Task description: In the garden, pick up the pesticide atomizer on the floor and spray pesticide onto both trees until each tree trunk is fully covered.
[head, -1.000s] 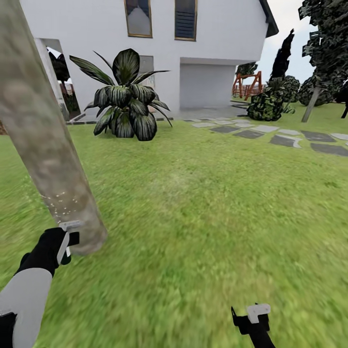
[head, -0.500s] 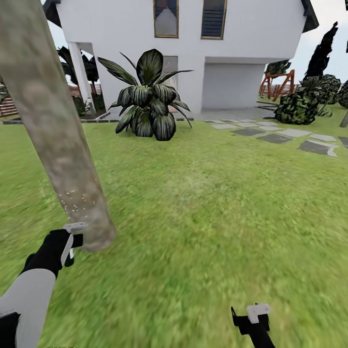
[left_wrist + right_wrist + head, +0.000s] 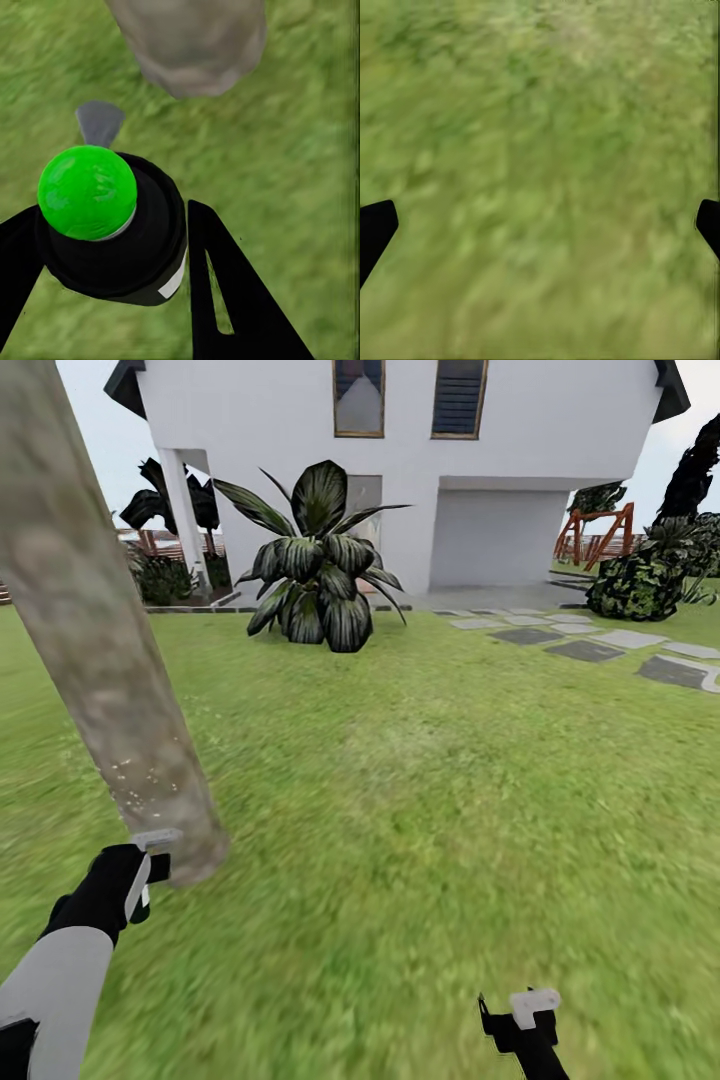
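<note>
A pale mottled tree trunk (image 3: 95,650) leans across the left of the head view, and its base (image 3: 191,45) shows in the left wrist view. Whitish pesticide specks (image 3: 143,780) dot its lower part. My left gripper (image 3: 120,885) is shut on the pesticide atomizer (image 3: 148,847), just in front of the trunk's foot. The atomizer has a black body (image 3: 131,251), a bright green round cap (image 3: 86,191) and a grey nozzle (image 3: 98,122) pointing toward the trunk. My right gripper (image 3: 520,1015) hangs low over the grass, open with nothing between its fingers (image 3: 375,229).
Lawn (image 3: 430,800) stretches ahead to a white house (image 3: 420,470). A broad-leaved dark plant (image 3: 320,565) stands before it. Grey stepping stones (image 3: 585,650) run off to the right, past a dark bush (image 3: 640,585) and a reddish wooden frame (image 3: 600,530).
The head camera has turned left, so house, plant and stones slid right in the picture. My left gripper still holds the atomizer at the trunk's foot; the right arm is unmoved.
</note>
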Tool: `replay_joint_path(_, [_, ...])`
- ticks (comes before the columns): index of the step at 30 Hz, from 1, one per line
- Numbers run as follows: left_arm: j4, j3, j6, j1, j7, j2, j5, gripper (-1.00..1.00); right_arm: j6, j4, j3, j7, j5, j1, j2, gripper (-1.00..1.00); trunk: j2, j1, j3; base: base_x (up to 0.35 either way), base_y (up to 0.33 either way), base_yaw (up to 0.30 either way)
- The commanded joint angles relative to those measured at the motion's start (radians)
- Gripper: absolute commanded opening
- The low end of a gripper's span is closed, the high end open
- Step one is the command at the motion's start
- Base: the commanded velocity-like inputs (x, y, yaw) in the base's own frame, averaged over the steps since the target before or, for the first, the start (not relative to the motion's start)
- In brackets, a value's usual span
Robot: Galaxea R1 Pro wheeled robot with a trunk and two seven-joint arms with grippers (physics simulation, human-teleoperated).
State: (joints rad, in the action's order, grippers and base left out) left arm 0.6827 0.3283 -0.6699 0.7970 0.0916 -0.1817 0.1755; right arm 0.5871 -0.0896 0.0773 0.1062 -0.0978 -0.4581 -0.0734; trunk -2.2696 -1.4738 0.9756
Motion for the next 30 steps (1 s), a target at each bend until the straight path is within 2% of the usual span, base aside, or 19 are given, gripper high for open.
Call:
replay_joint_path(1, [0.001,0.002,-0.005,0.001,-0.003,0.001,0.008,-1.0,0.0,0.001,0.007,0.01,-0.009,-0.001,0.0,1.0,0.0,0.0,0.001,0.213,-0.221,0.0])
replay_joint_path(9, [0.0,0.0,-0.005,0.001,-0.003,0.002,0.009,-1.0,0.0,0.001,0.007,0.01,-0.008,-0.001,0.0,1.0,0.0,0.0,0.001,0.218,-0.215,0.032])
replay_joint_path(27, [0.001,0.001,-0.005,0.001,-0.003,0.008,0.005,-1.0,0.0,0.001,0.007,0.01,-0.008,-0.001,0.001,1.0,0.0,0.0,0.001,0.131,-0.255,0.27])
replay_joint_path(28, [0.001,0.001,-0.005,0.001,-0.003,0.01,0.004,-1.0,0.0,0.001,0.007,0.01,-0.008,-0.001,0.001,1.0,0.0,0.0,0.001,0.134,-0.26,0.277])
replay_joint_path(30, [-0.003,0.001,-0.004,0.001,-0.003,0.038,0.002,-1.0,0.0,0.001,0.007,0.01,-0.008,-0.001,0.002,1.0,0.0,0.0,0.001,0.139,-0.26,0.277])
